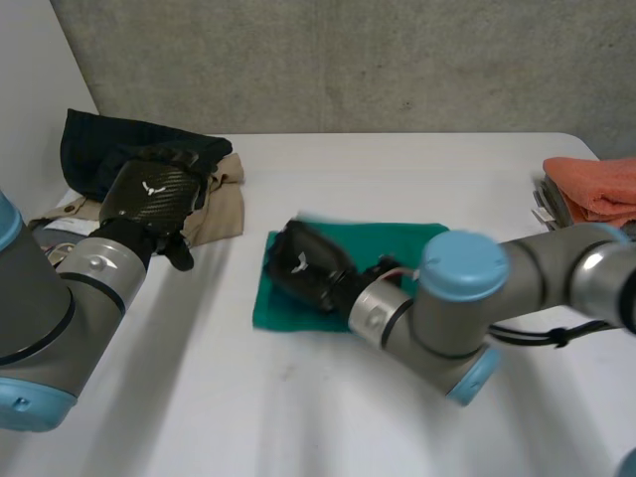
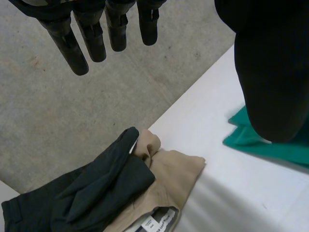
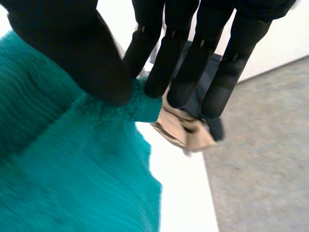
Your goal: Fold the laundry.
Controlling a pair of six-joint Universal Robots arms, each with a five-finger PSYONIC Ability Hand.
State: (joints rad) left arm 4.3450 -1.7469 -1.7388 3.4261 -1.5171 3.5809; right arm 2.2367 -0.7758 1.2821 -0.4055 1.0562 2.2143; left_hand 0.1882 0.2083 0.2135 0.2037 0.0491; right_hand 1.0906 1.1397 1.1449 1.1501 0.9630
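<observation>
A green towel (image 1: pixel 397 243) lies folded in the middle of the white table (image 1: pixel 328 169). My right hand (image 1: pixel 303 266) moves fast above its left part and pinches a corner of the green towel (image 3: pixel 142 104) between thumb and straight fingers (image 3: pixel 186 72). My left hand (image 1: pixel 149 194) hovers open over the pile at the back left, its fingers (image 2: pixel 96 38) straight and apart from the thumb (image 2: pixel 270 72). That pile holds a dark garment (image 2: pixel 96 188) lying on tan trousers (image 2: pixel 166 179).
An orange cloth (image 1: pixel 596 184) sits on a stack at the table's right edge. The dark garment (image 1: pixel 119 144) and tan trousers (image 1: pixel 219 204) lie near the table's back-left corner. A grey floor (image 2: pixel 72 121) lies beyond the table's edge.
</observation>
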